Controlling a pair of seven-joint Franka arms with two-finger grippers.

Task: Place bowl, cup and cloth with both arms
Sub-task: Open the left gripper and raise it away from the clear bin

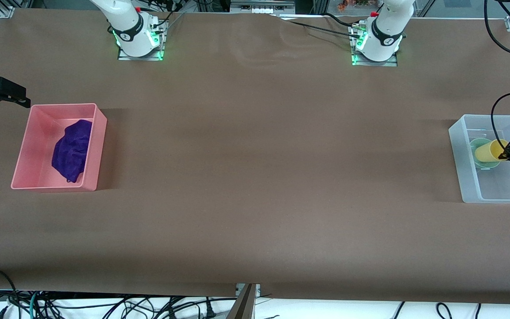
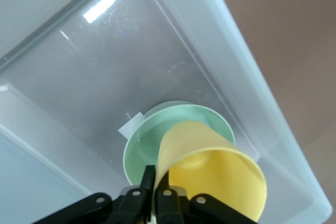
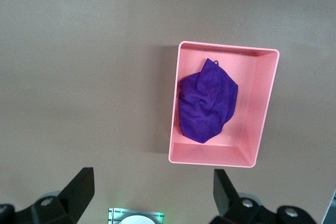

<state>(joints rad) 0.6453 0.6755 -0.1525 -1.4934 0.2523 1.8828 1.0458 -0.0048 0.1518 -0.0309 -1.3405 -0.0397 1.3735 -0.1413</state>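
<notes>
The purple cloth (image 1: 72, 149) lies crumpled in the pink bin (image 1: 38, 133) at the right arm's end of the table; it also shows in the right wrist view (image 3: 207, 106). The green bowl (image 1: 477, 145) sits in the clear bin (image 1: 462, 168) at the left arm's end. My left gripper (image 1: 509, 152) is shut on the rim of the yellow cup (image 1: 487, 152). It holds the cup tilted, base down over the bowl. The left wrist view shows the gripper (image 2: 156, 182), the cup (image 2: 210, 171) and the bowl (image 2: 142, 148). My right gripper (image 1: 16, 95) is open and empty, up in the air beside the pink bin.
The right wrist view shows the pink bin (image 3: 265, 103) from above, my open right gripper (image 3: 152, 187) and the right arm's base (image 3: 135, 217). The clear bin's wall (image 2: 236, 77) surrounds the bowl. Brown table (image 1: 255, 177) lies between the bins.
</notes>
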